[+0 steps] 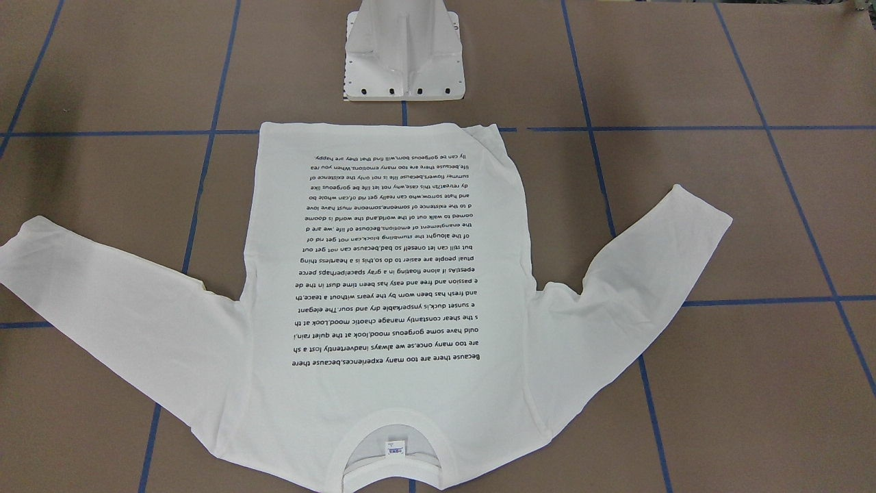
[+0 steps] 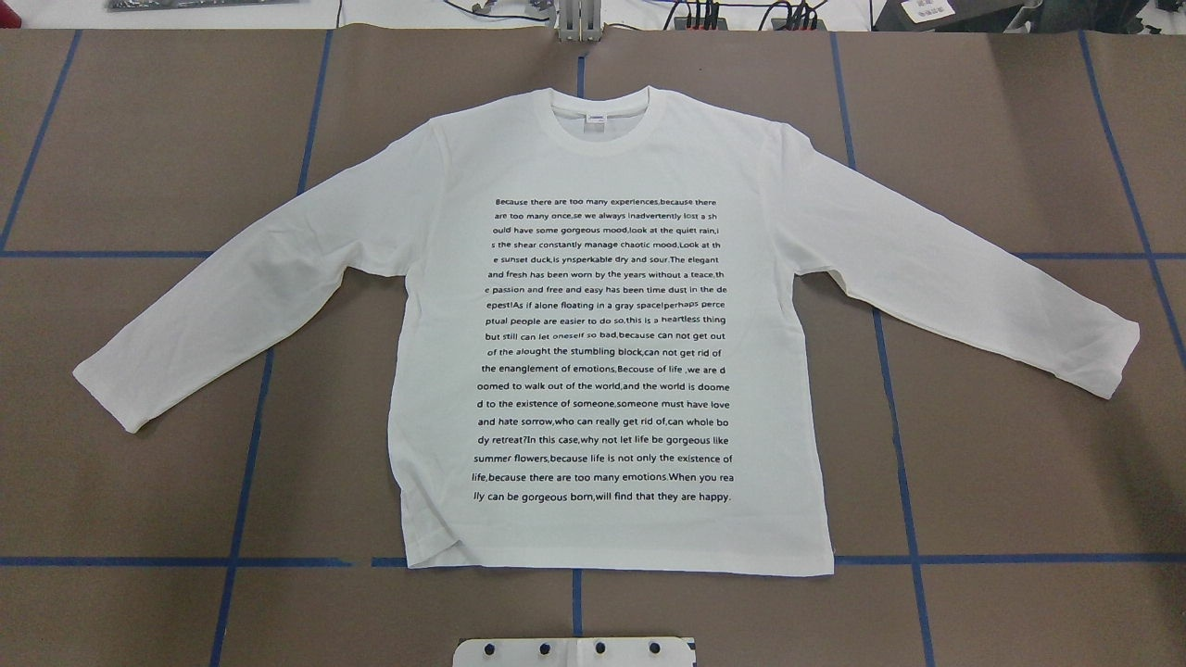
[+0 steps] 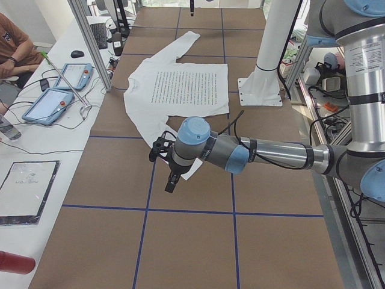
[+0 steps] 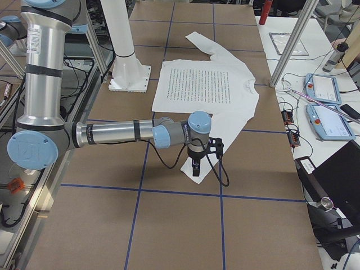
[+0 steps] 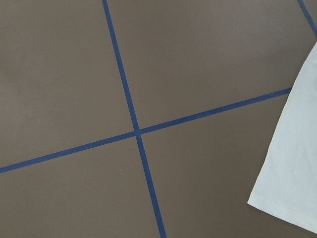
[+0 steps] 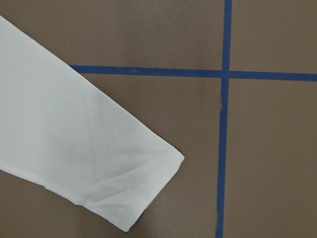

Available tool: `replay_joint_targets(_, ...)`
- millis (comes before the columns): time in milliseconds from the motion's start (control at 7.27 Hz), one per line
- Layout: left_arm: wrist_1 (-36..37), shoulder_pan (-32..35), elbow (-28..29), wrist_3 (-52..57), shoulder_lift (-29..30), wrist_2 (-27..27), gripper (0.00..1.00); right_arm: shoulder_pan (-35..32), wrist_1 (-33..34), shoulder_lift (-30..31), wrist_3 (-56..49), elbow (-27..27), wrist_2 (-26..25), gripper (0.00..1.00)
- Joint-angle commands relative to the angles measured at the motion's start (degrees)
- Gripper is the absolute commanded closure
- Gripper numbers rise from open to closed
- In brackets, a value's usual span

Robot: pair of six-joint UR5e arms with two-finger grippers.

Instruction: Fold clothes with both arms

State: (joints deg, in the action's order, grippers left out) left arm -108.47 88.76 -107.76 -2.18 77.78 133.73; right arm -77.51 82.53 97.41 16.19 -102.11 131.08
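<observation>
The white long-sleeved shirt [image 2: 602, 324] lies flat on the brown table, printed text up, both sleeves spread out; it also shows in the front view [image 1: 390, 274]. The left arm's gripper [image 3: 170, 182] hangs over the cuff of the near sleeve in the exterior left view. The right arm's gripper [image 4: 195, 169] hangs over the other cuff in the exterior right view. I cannot tell whether either is open or shut. The left wrist view shows a sleeve end [image 5: 292, 163], the right wrist view the other sleeve end [image 6: 74, 148]; no fingers show in either.
The white pedestal base [image 1: 404, 61] stands just behind the shirt's hem. Blue tape lines [image 2: 889, 371] grid the table. A side bench with teach pendants [image 3: 60, 90] and metal posts [image 3: 90, 42] runs along one long side of the table, where an operator [image 3: 12, 48] sits.
</observation>
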Motion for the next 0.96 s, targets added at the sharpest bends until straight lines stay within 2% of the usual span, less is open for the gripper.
replay_joint_targets(0, 0.10, 0.00, -0.26, -0.37, 0.00, 0.48, 0.00, -0.01, 0.00, 0.24, 0.07, 0.15, -0.03, 0.00)
replay_joint_targets(825, -0.34, -0.08, -0.52, -0.19, -0.61, 0.66, 0.00, 0.08, 0.09, -1.34, 0.25, 0.59, 0.93, 0.00)
